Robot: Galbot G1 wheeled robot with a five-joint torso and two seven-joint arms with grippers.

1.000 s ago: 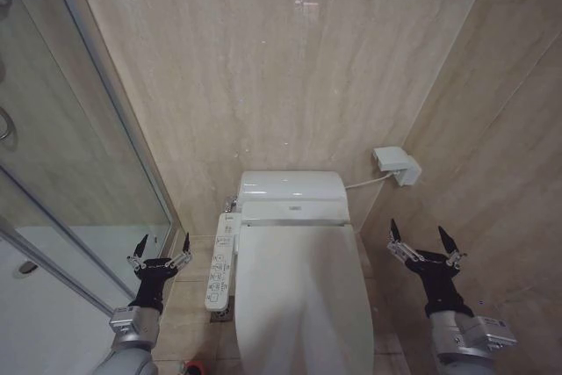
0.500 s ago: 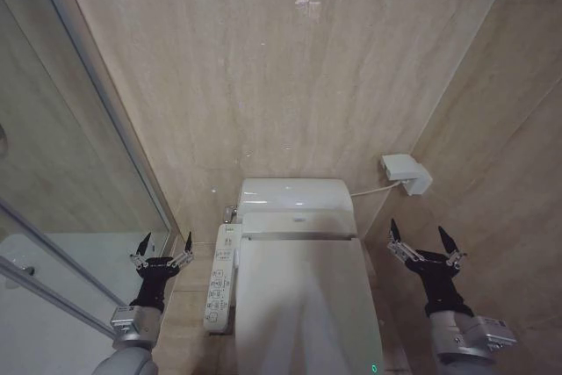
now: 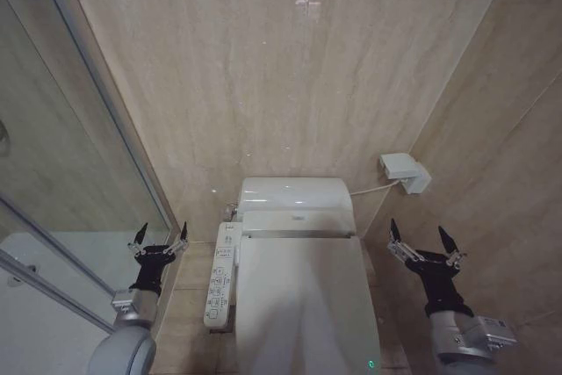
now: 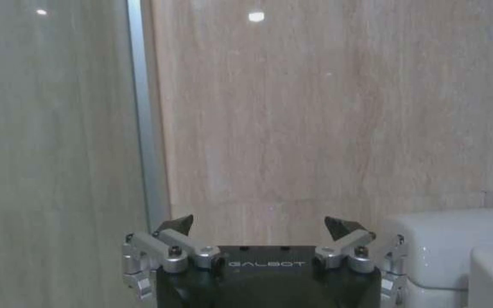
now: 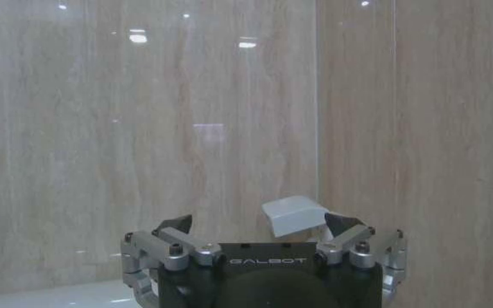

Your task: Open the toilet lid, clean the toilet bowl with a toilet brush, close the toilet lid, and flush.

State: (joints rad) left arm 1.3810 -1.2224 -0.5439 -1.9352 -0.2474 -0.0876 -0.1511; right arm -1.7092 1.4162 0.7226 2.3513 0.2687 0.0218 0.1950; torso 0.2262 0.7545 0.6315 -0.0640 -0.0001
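- The toilet lid (image 3: 303, 300), glossy white, lies shut over the bowl against the marble back wall (image 3: 281, 85).
- The left gripper (image 3: 159, 241) hangs off the lid's left edge and the right gripper (image 3: 425, 241) off its right edge, jaws spread wide, holding nothing.
- The lid looks stiff, light and slippery; its front rim seems the best place to lift.

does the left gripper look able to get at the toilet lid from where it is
Probably yes. The left gripper is open and holds nothing, beside the closed toilet lid. Only the control panel lies between them, low beside the toilet.
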